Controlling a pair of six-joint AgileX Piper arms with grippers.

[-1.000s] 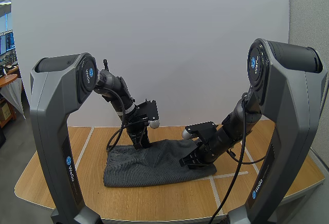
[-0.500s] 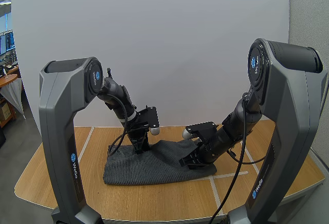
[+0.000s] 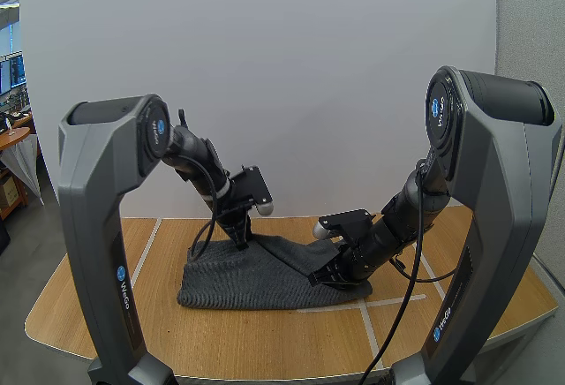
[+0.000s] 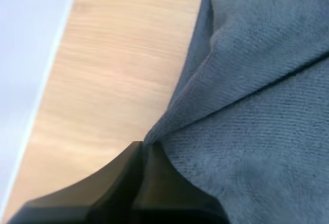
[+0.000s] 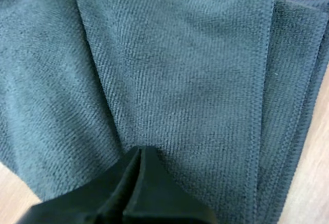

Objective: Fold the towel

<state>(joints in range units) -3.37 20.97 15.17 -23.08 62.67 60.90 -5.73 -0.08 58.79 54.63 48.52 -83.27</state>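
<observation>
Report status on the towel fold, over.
Left pincer shut on towel, far edge raised off table. Right pincer shut on its right end, low. No obstruction seen.

towel (image 3: 243,281) | dk grey, terry | folded, layered, creased | flat on table, far edge lifted

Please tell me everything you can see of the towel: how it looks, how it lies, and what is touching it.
The towel is dark grey, with a fine ribbed, fleecy weave and stitched hems. It lies on the wooden table, doubled over: the right wrist view shows several layers stacked at one edge. Its far side rises in a ridge toward the left gripper, which pinches a corner. The right gripper pinches the cloth too, and creases fan out from its tips.
</observation>
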